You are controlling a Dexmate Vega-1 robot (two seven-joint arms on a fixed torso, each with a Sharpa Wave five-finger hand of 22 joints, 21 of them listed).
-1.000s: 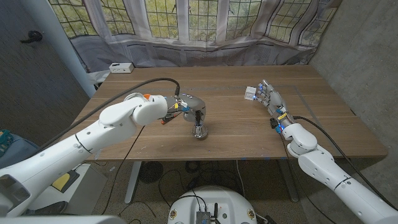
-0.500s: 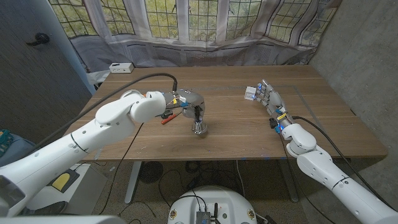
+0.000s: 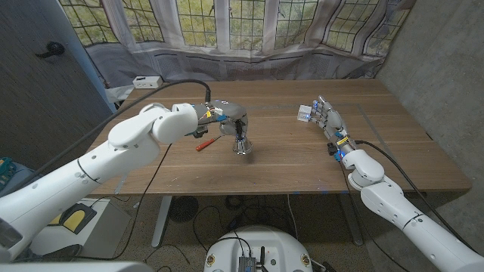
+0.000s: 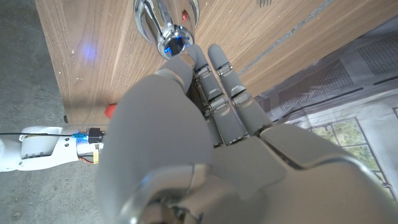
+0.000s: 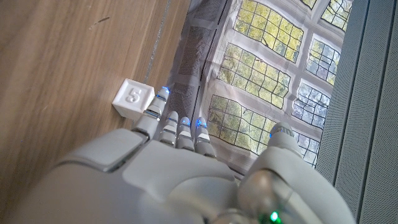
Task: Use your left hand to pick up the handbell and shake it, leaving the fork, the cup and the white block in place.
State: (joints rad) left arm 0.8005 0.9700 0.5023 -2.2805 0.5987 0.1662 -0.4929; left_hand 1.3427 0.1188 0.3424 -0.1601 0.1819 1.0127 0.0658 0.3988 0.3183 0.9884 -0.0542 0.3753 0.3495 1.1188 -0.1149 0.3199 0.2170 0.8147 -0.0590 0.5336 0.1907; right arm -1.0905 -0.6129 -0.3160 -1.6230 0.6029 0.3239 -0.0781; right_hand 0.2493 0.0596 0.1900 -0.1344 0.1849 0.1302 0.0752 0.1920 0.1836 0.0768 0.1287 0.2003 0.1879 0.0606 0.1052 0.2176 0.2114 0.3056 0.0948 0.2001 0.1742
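My left hand (image 3: 225, 120) grips the handle of the shiny metal handbell (image 3: 242, 146), which hangs mouth down just under the hand over the middle of the table. In the left wrist view the chrome handbell (image 4: 165, 22) shows beyond my fingers (image 4: 219, 87). An orange-handled fork (image 3: 203, 145) lies on the wood just left of the bell. The white block (image 3: 305, 112) sits at the back right, close to the fingertips of my right hand (image 3: 330, 123), which holds nothing and has its fingers stretched out. The white block (image 5: 133, 99) also appears in the right wrist view.
A small white box (image 3: 146, 81) lies at the table's far left corner. The wooden table (image 3: 287, 162) ends near me. A curtained window stands behind the table. My right forearm (image 4: 43, 149) shows in the left wrist view.
My left hand has risen and drawn back a little with the handbell, and my left arm has swung up. The fork now shows more fully. The right hand has stayed still.
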